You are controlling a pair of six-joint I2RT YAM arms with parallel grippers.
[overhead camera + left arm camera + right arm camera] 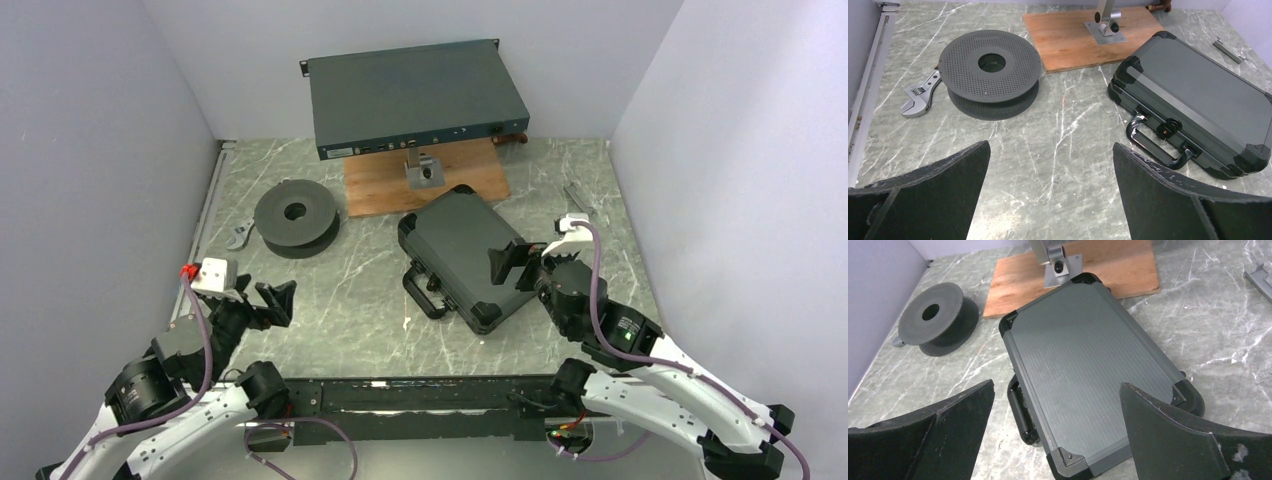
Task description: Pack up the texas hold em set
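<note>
Black fingers of the right gripper (513, 262) stand spread wide with nothing between them. It hangs over the near right end of the case (1088, 355), tilted so that its camera looks along the lid. No fingertip touches the lid. The left gripper (1050, 145) is likewise fully spread and empty, high over the table (1058, 165) at the near left, well apart from the case. Judgement: neither tool is set to grasp (a stance that suits a finished job, or a check of the lid).

The case lies flat, lid up, skewed to the table edge, with its handle (1154, 146) facing near left, toward the left gripper. Chips, cards and discs are not visible, so presumably they are inside. The latches beside the handle are too small to judge fastened. The case's far corner lies just beside the wooden board (380, 188). The spool (295, 215) and wrench (918, 95) sit further left.
</note>
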